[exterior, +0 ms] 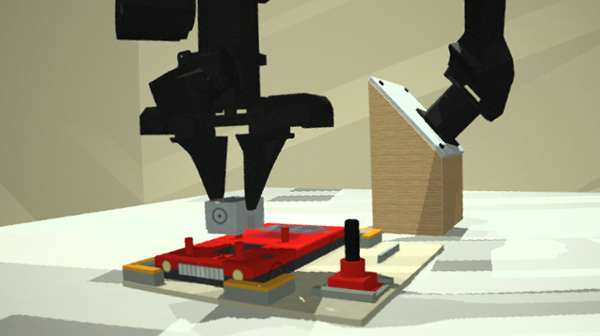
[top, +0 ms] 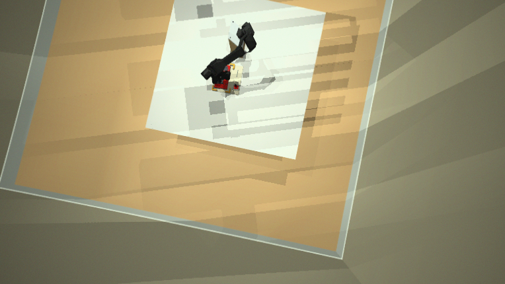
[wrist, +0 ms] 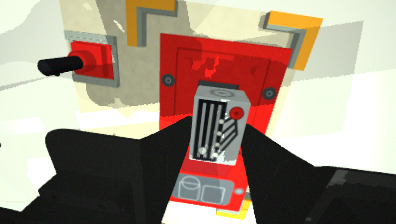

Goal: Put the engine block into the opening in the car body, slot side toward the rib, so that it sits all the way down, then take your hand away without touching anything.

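My gripper (exterior: pixel 233 204) (wrist: pixel 217 125) is shut on the grey engine block (exterior: pixel 225 217) (wrist: pixel 210 131), one finger on each side. The block hangs level above the red car body (exterior: pixel 309 238) (wrist: pixel 172 60) (top: pixel 221 84), clear of its top. In the wrist view its top shows black stripes and a red round cap. A dark part of the opening (wrist: pixel 218 84) shows just beyond the block's far end; the block hides the rest. The rib and the slot side cannot be made out. Upright red pegs stand on the body, one at the right (exterior: pixel 284 233).
The car body lies on a beige board (exterior: pixel 326 313) between orange-topped grey corner guides (exterior: pixel 258 287) (wrist: pixel 306 37). Beside it, a red base (exterior: pixel 353 279) (wrist: pixel 100 62) with an upright black stick (exterior: pixel 350 240) sits in a grey frame. A wooden arm stand (exterior: pixel 397 177) is behind.
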Available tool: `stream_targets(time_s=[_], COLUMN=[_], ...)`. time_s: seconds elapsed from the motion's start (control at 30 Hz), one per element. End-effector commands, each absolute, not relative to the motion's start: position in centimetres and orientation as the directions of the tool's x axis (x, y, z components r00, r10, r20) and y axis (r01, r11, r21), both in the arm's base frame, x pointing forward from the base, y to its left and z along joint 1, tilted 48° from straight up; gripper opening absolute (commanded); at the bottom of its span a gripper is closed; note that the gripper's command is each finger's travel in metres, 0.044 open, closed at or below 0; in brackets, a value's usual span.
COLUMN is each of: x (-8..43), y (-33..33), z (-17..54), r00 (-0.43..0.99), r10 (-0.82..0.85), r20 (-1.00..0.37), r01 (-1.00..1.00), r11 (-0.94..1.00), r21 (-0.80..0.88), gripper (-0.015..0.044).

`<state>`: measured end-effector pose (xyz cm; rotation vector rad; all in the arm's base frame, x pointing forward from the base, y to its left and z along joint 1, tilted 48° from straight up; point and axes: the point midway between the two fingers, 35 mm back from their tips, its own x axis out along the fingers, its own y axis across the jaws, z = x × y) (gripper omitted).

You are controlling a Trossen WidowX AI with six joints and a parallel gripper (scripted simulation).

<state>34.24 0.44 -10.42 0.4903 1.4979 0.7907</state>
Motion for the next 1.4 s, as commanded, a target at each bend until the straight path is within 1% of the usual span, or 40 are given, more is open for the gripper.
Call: stream_targets(time_s=[0.0,1.37], x=[34.17,34.11], y=[0.54,0.76], z=[-10.52,-10.72], r00=[-0.099,-0.099], r10=[0.724,0.724], r20=[-0.683,-0.682], r01=[-0.148,-0.145], r11=[0.668,0.668], r21=[0.730,0.730], gripper=[0.0159,0.0159])
